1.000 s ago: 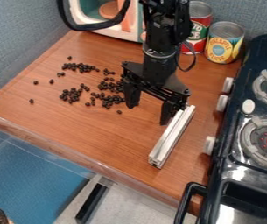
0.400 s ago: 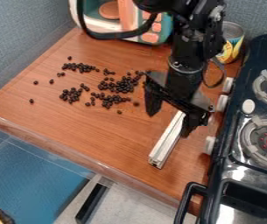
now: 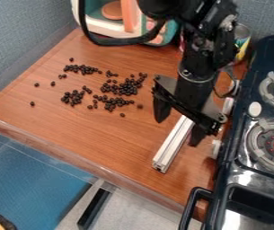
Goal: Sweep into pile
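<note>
Over table (image 3: 103, 130), our hand (image 3: 177, 133) hangs wide open, released, its two fingers astride white bar (image 3: 172, 146); contact unclear. Our arm slants down from top edge. Dark beans (image 3: 127, 88) lie scattered beside us.

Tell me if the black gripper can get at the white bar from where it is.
Probably yes: the gripper is open above the white bar, with a finger on either side, and the scattered beans lie off to one side, out of the way.
</note>
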{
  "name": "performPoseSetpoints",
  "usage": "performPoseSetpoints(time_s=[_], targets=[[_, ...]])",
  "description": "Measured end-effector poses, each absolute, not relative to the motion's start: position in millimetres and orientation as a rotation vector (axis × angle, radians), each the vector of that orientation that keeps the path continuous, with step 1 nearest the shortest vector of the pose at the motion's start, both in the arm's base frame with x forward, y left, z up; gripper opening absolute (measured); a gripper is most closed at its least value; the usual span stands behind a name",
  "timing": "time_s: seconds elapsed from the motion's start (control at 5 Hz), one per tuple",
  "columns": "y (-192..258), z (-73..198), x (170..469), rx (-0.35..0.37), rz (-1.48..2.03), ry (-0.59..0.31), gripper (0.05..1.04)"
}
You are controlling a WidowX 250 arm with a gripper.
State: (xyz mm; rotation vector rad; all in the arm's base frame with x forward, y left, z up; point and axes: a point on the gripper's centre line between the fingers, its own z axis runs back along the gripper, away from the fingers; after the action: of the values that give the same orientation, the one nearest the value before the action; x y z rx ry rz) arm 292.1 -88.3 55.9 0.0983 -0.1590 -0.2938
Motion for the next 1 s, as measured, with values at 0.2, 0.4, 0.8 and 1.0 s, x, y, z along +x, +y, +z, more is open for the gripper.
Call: performPoseSetpoints(time_s=[0.2,0.4,0.8,1.0], targets=[[-75.3,46.2,296.8,0.085,-0.252,-0.136,1.000],[-72.3,37.5,302.5,0.082,-0.243,-0.118,0.999],[-66.9,22.8,306.2,0.056,-0.206,-0.114,0.946],[-67.7,17.5,303.3,0.018,-0.184,-0.102,0.666]])
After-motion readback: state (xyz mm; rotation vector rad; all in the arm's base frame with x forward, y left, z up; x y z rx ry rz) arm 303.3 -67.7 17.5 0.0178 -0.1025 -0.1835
